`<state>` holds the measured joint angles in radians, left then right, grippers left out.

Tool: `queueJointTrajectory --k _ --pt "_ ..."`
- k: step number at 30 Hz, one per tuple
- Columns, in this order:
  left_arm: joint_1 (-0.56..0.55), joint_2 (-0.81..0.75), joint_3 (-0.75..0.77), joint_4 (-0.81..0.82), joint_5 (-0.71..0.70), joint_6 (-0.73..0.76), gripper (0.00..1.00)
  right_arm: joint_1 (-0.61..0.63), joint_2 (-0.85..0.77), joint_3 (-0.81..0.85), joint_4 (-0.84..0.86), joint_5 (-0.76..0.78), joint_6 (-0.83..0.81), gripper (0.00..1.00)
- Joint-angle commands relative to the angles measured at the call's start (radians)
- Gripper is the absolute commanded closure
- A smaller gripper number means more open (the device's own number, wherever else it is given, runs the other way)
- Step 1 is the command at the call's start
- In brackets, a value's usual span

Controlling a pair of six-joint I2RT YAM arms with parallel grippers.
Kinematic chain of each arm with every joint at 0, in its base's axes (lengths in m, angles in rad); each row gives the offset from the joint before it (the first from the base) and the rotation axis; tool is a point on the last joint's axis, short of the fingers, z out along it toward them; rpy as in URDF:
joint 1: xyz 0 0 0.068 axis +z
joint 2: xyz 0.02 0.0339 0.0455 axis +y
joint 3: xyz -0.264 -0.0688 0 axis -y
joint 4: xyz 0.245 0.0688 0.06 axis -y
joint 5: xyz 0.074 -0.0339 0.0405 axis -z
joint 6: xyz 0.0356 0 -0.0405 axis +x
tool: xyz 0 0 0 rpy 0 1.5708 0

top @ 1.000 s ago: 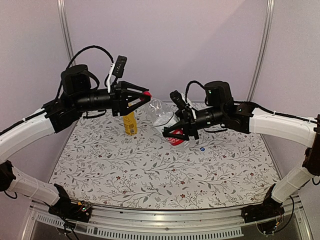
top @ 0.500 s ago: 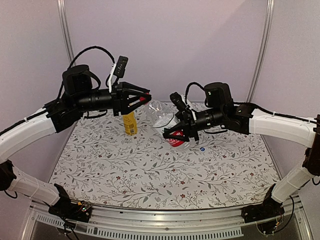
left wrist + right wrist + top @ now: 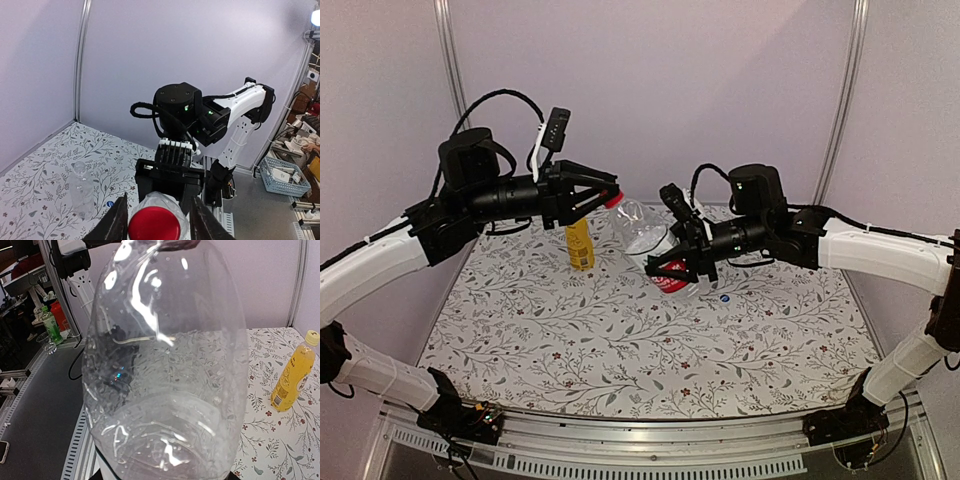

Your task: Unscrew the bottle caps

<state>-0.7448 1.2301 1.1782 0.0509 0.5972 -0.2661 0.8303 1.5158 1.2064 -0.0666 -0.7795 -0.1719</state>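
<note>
My right gripper (image 3: 670, 268) is shut on the clear bottle with the red label (image 3: 645, 235) and holds it tilted above the table, neck towards the left. The bottle fills the right wrist view (image 3: 165, 365). Its red cap (image 3: 613, 199) sits between the fingers of my left gripper (image 3: 608, 197), which is open, with a small gap at one side of the cap (image 3: 154, 226). The yellow bottle (image 3: 580, 245) stands upright behind with its yellow cap (image 3: 312, 337) on. The unlabelled clear bottle (image 3: 82, 192) stands on the table, capless. The blue-white cap (image 3: 724, 298) lies loose beside it.
The flowered table cover (image 3: 620, 350) spans the work area. Lilac walls with metal posts (image 3: 450, 50) close the back and sides. The right arm's white links (image 3: 890, 250) reach in from the right. A basket (image 3: 284, 177) and shelving stand off the table.
My left gripper has rolled slightly about the red cap and its jaws have narrowed around it. The right gripper and the bottle have stayed put.
</note>
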Motion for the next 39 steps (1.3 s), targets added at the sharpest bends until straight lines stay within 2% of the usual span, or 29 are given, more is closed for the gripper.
queueJointTrajectory --k 1,16,23,25,28,33,39 --pt "0.01 0.006 -0.013 0.039 0.027 -0.017 0.58 0.003 -0.031 0.0 0.017 0.005 0.012 0.66" --pt "0.011 0.016 -0.022 0.038 0.024 -0.008 0.55 0.003 -0.029 0.0 0.024 -0.003 0.012 0.66" --pt "0.01 0.016 -0.023 0.044 0.029 -0.018 0.63 0.003 -0.028 -0.001 0.027 0.011 0.016 0.66" --pt "0.011 0.014 -0.023 0.051 0.032 -0.026 0.68 0.003 -0.027 -0.001 0.024 0.021 0.017 0.66" --pt "0.011 0.011 -0.022 0.058 0.03 -0.041 0.81 0.002 -0.025 0.0 0.023 0.043 0.019 0.66" --pt "0.008 0.009 -0.033 0.063 -0.046 -0.108 0.91 0.006 -0.022 0.018 0.014 0.157 0.043 0.7" --pt "-0.004 0.037 -0.003 0.0 -0.273 -0.314 0.93 0.052 0.01 0.088 -0.068 0.457 0.031 0.7"
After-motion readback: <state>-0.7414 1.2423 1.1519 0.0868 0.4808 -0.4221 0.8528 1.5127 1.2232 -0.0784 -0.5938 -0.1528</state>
